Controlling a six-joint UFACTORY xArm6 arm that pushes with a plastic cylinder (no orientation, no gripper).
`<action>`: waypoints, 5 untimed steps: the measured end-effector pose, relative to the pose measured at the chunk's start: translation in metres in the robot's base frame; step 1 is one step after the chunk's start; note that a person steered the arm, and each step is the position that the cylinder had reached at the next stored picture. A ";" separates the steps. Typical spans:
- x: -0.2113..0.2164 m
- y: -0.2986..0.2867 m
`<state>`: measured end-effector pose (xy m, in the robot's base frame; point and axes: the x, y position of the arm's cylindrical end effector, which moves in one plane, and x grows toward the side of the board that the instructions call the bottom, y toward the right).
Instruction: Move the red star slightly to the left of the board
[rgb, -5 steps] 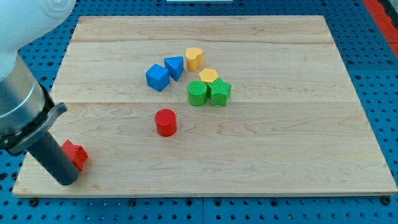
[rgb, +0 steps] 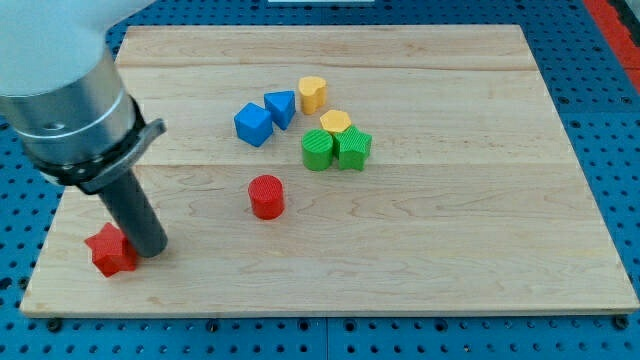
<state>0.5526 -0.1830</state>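
— One wooden board (rgb: 450, 250) fills most of the view. How does the arm stand over it?
— My grey arm housing (rgb: 60, 90) enters from the view's top left, and the dark rod (rgb: 135, 215) slants down toward the view's right, ending at my tip (rgb: 152, 252).
— Any jaws?
— None; it is a bare rod, holding nothing.
— And the red star (rgb: 112, 250)?
— Near the board's bottom-left corner, touching my tip on its left.
— Other blocks?
— Red cylinder (rgb: 266, 196) mid-board; higher up, blue cube (rgb: 253, 124), blue triangle (rgb: 281, 107), yellow heart (rgb: 312, 93), yellow hexagon (rgb: 335, 121), green cylinder (rgb: 318, 150), green star (rgb: 353, 148) clustered.
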 end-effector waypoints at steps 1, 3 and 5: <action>0.000 -0.018; -0.046 -0.010; -0.092 0.075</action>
<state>0.4602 -0.1076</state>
